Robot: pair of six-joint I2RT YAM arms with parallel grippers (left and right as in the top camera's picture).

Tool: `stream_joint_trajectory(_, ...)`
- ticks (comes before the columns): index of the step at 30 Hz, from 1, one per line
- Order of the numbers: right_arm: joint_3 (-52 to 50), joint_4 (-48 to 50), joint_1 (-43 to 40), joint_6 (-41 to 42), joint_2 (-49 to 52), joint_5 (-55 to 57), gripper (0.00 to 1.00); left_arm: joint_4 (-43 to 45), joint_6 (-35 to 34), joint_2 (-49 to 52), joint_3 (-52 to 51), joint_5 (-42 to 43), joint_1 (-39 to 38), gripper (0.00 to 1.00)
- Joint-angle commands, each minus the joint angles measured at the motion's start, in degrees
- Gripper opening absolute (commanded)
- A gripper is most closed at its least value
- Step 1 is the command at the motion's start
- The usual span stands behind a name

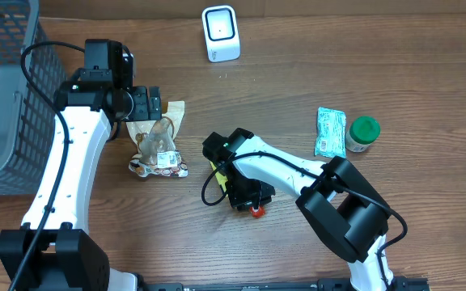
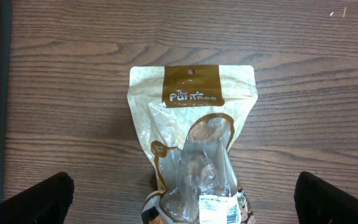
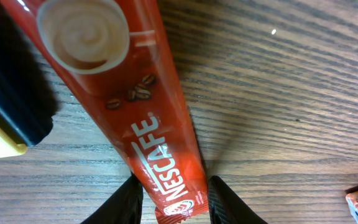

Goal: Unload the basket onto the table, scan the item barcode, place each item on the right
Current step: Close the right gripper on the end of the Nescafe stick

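Plainly, red NESCAFE sachet (image 3: 160, 155) between right fingers (image 3: 126, 202), barcode-labelled brown pouch (image 2: 191, 143)

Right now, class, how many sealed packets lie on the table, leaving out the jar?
3: a snack pouch below the left gripper, a red Nescafe sachet flanked by the right gripper, and a green-white packet beside the jar. Others may hide beneath the right arm.
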Motion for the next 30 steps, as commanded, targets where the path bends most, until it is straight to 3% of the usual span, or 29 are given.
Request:
stream_joint_trajectory(1,-1.36,1.33,-0.07,1.22,0.00,1.84,0.34,0.04,0.31,0.17,0.98,-0.31,-0.15,1.00)
stream_joint_trajectory(10,-1.38,3.19,-0.04,1.20,0.00,0.37,0.31,0.04,0.31,0.17,0.98,-0.31,-0.15,1.00)
stream_joint_trajectory(19,-1.38,3.50,-0.04,1.18,0.00,0.37,0.17,0.04,0.31,0.17,0.98,-0.31,-0.15,1.00)
stream_joint_trajectory(24,-1.38,3.58,-0.07,1.18,0.00,0.37,0.04,0.04,0.31,0.17,0.98,-0.31,-0.15,1.00)
stream_joint_trajectory(30,-1.38,4.55,-0.07,1.18,0.00,0.37,0.04,0.04,0.31,0.17,0.98,-0.31,-0.11,1.00)
